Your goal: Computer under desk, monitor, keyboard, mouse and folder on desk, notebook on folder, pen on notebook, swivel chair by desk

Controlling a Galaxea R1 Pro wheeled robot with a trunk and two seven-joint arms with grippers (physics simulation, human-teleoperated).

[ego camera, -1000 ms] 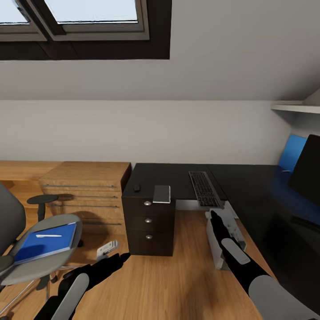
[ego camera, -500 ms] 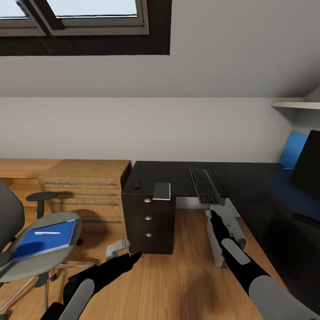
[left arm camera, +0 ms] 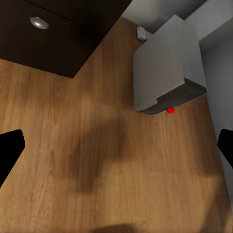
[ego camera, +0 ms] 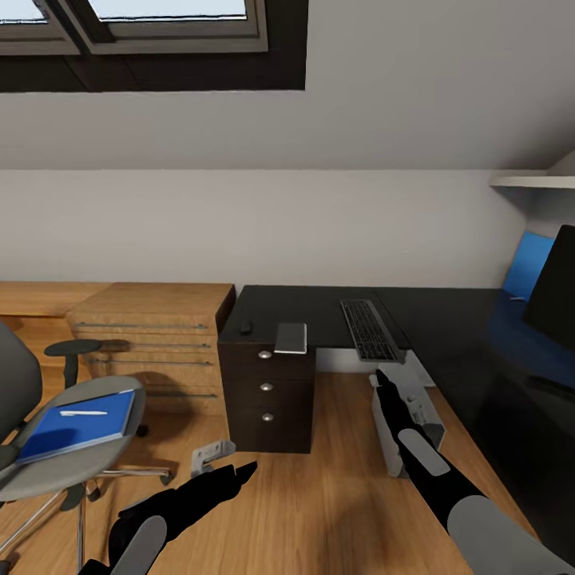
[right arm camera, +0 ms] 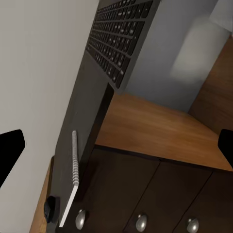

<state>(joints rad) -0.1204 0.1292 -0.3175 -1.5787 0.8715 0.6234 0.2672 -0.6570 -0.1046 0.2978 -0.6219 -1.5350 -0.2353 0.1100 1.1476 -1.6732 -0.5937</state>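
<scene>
The black desk carries the keyboard, the notebook at its front edge and the small mouse. At the far right stands the monitor. On the swivel chair at the left lies the blue folder with a white pen on it. The grey computer lies on the floor by the desk. My right gripper hangs open in front of it. My left gripper is open low over the floor. The left wrist view looks down on the computer.
A black drawer unit with silver knobs stands under the desk's left end. A light-wood shelf unit sits left of it. The chair's chrome base leg reaches across the wood floor near my left gripper. A wall shelf hangs above the monitor.
My left arm has swung right, toward the drawer unit. The whole view has shifted slightly, so the camera moved. My right arm has stayed put.
</scene>
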